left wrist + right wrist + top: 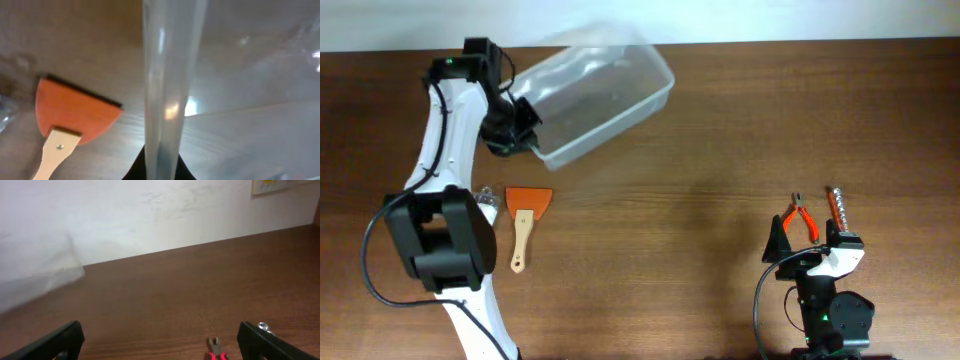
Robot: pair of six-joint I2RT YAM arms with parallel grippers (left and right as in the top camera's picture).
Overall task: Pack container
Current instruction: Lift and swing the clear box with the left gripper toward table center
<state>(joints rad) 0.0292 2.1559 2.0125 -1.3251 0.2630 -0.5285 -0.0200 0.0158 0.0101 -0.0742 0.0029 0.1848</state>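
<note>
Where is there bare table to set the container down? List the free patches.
Widest bare wood: mid-table, between the scraper and the pliers, in front of the container. Also free: the far right corner, beyond the pliers. Crowded: the left, where the left gripper clamps the container's wall near the scraper.

Left arm (445,140): white links, black joint housings, black cable, green light. Right end effector (159,325): black angular fingers (55,341).
</note>
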